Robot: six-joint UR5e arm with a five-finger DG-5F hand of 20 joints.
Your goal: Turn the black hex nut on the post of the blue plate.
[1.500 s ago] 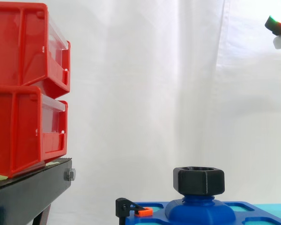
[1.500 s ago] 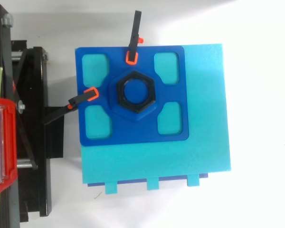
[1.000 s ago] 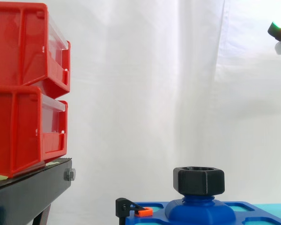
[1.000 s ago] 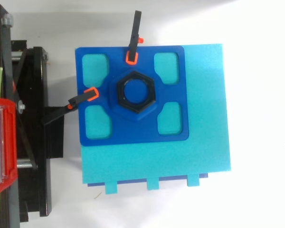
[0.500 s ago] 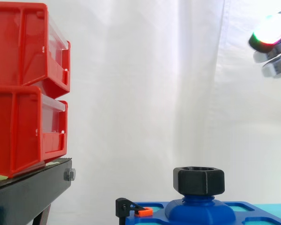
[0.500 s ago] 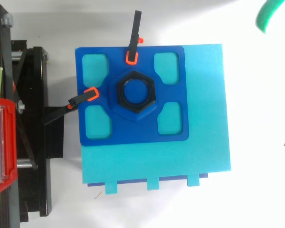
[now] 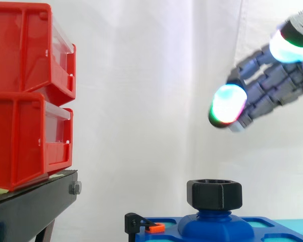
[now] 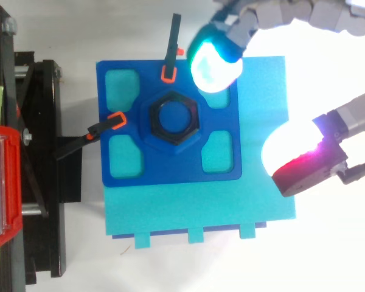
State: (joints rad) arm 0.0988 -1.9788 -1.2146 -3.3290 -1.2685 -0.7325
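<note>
Hand (image 7: 266,92) hangs above and to the view's right of the black hex nut (image 7: 214,194), fingers spread apart and fairly straight, gripping nothing and clear of every surface. The nut sits on the blue post (image 7: 215,223) at the centre of the blue square plate (image 8: 170,169), its bore upright and open to the top, flats accessible all round. From above, one cyan-glowing fingertip (image 8: 214,66) overlies the plate's upper-right window, near the nut's upper-right corner; a second white-and-magenta fingertip (image 8: 299,157) overlies the teal base panel (image 8: 255,204), well apart from the nut. The approach therefore calls for travel down and toward the view's left, to bring the fingers either side of the nut. Two black clamps with orange tips (image 8: 169,52) hold the plate's upper and left edges and lie outside that path. Against half a second earlier, the hand has come in from the frame's upper right corner, lower and nearer; nut and plate are unmoved.
</note>
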